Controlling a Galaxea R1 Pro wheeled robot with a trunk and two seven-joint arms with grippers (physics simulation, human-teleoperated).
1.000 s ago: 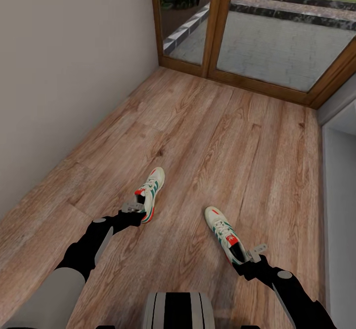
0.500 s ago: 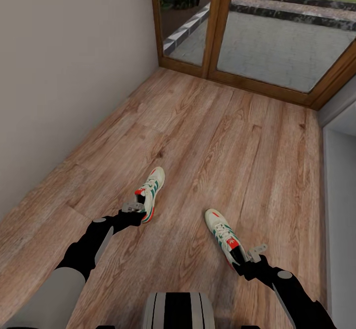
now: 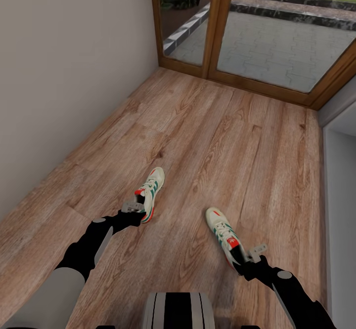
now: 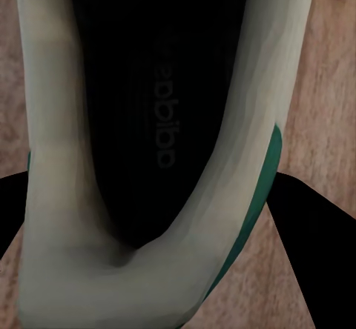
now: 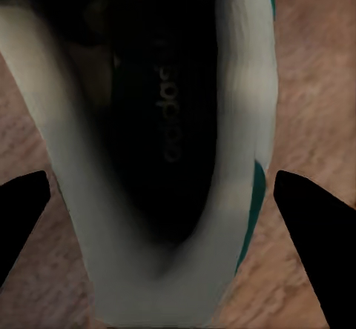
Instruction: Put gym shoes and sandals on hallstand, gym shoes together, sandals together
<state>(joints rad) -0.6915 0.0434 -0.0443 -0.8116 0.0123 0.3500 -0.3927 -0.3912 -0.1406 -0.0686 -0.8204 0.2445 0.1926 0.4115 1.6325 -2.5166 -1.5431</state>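
Nearest the robot, the right gripper (image 3: pixel 251 257) sits at the heel of a cream-white sneaker with teal-green side stripes and a red-orange tongue patch (image 3: pixel 224 236), which lies on the light brown wood-grain plank corridor floor (image 3: pixel 207 136) with its toe pointing away and slightly toward the left arm. In the right wrist view the heel end of that shoe (image 5: pixel 159 158) lies between the two dark fingers (image 5: pixel 315 225), which stand wide on either side with floor showing in the gaps, so they look open and not yet holding it. A little farther off, the left gripper (image 3: pixel 132 206) is at the heel of the second cream-white sneaker (image 3: pixel 151 188), whose long axis runs away from the arm and slightly toward the right. In the left wrist view the heel (image 4: pixel 148 195) sits between the fingers (image 4: pixel 315 229), which lie close against its sides; whether they grip it I cannot tell. Each shoe lies lengthwise ahead of its own arm, so a grasp across the heel collar seems the likely approach.
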